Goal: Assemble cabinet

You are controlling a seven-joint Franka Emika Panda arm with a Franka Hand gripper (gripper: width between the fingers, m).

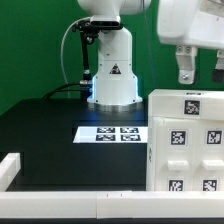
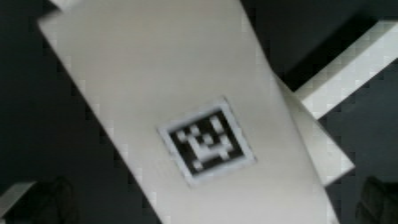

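The cabinet [image 1: 186, 140] is a white box with several black-and-white tags on its front and one on its top, standing at the exterior view's right. My gripper [image 1: 200, 68] hangs just above its top, jaws apart and holding nothing. In the wrist view a white tagged panel [image 2: 178, 110] of the cabinet fills the picture, with a second white edge [image 2: 349, 72] beside it. My gripper [image 2: 205, 208] is open there, with a dark finger [image 2: 29, 202] at each side of the panel. I cannot tell whether the fingers touch it.
The marker board [image 1: 114, 133] lies flat on the black table in front of the robot base [image 1: 112, 75]. A white rail [image 1: 60, 181] runs along the table's front edge with a side rail running back at the left. Green wall behind.
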